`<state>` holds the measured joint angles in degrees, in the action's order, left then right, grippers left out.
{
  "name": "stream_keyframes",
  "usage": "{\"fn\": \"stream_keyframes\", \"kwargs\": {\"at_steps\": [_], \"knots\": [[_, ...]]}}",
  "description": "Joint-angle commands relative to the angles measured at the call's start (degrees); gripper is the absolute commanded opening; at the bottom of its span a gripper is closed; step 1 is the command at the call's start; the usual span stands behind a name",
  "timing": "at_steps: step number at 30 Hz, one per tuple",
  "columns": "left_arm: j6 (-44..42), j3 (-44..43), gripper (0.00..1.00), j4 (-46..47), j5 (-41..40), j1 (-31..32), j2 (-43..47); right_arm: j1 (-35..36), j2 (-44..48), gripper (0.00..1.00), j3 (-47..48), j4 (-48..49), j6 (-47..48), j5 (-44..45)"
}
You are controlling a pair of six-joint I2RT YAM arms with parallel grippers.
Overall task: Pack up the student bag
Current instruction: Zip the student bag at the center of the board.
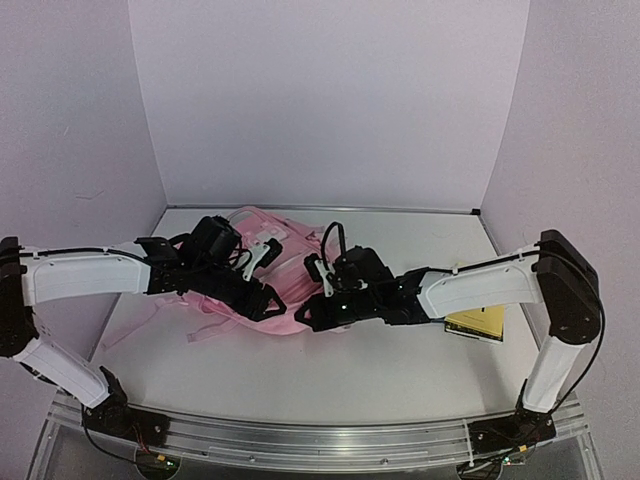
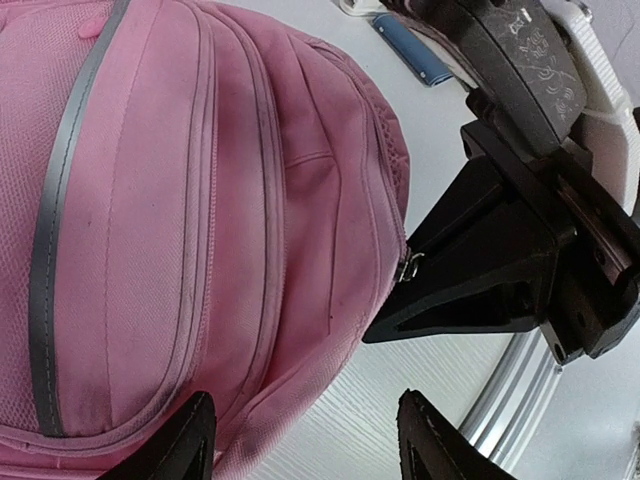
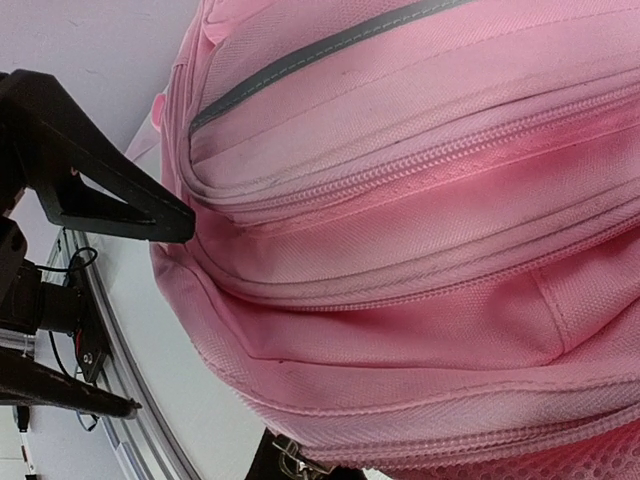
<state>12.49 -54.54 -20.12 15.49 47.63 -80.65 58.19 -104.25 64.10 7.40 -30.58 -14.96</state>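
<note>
Pale lilac walls stand on three sides of the white counter (image 1: pixel 350 370). On the left, the left pincer (image 2: pixel 305 440) is spread open with nothing between its fingers, and it hovers at the edge of the student bag (image 1: pixel 295 240), one finger very near the fabric. The student bag lies flat near the middle of the counter, a little to the left, between the two arms, and the zips that show look closed. At the bag's right side the right pincer (image 1: pixel 305 318) is closed, and it seems to pinch the small metal zip pull (image 2: pixel 407 268) at the end of one zip line. Further right, partly under the right arm, a yellow book (image 1: pixel 477 324) lies on the counter. I judge that the step in hand is to open a compartment, so the packing has hardly begun. To do it well, the left pincer should first take a firm fold of fabric close to the zip's end, because soft cloth will follow the pull and the slider will not run. Then the right pincer should draw the pull along the curve of the zip, low and steady, so that the small tab does not slip out.
</note>
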Motion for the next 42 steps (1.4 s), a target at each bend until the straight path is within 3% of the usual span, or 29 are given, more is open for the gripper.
{"fn": "stream_keyframes", "kwargs": {"at_steps": [1, 9, 18, 22, 28, 33, 36, 42], "knots": [[-4.37, -4.51, 0.63, -0.09, -5.02, 1.23, -2.27, 0.26, 3.92, 0.0, 1.12, 4.99, 0.7, -1.21], [-5.45, -5.76, 0.59, -0.43, -6.27, 3.07, -5.93, 0.26, 5.27, 0.0, 1.09, 4.08, 0.16, 0.32], [-5.89, -6.5, 0.01, -3.79, -9.12, 4.38, -7.29, 0.26, 5.75, 0.0, 4.19, -12.34, 2.85, 12.5], [-5.47, -4.88, 0.0, -4.94, -10.46, 4.4, -5.7, -1.04, 4.86, 0.0, 4.91, -18.35, 4.33, 14.68], [-3.29, -2.81, 0.0, -8.7, -14.8, 4.48, -3.82, -5.63, 5.19, 0.0, 5.02, -22.17, 7.08, 10.56], [-1.65, -2.4, 0.0, -11.31, -23.32, 4.49, -3.02, -7.19, 5.52, 0.0, 6.26, -26.0, 11.38, 3.24], [-1.45, -2.57, 0.0, -12.22, -27.24, 4.5, -2.89, -7.85, 5.94, 0.0, 7.48, -28.08, 13.52, -5.62], [-3.5, -2.21, 0.0, -10.97, -29.34, 4.51, -3.22, -7.92, 7.76, 0.0, 11.56, -29.59, 12.95, -19.54]]}}
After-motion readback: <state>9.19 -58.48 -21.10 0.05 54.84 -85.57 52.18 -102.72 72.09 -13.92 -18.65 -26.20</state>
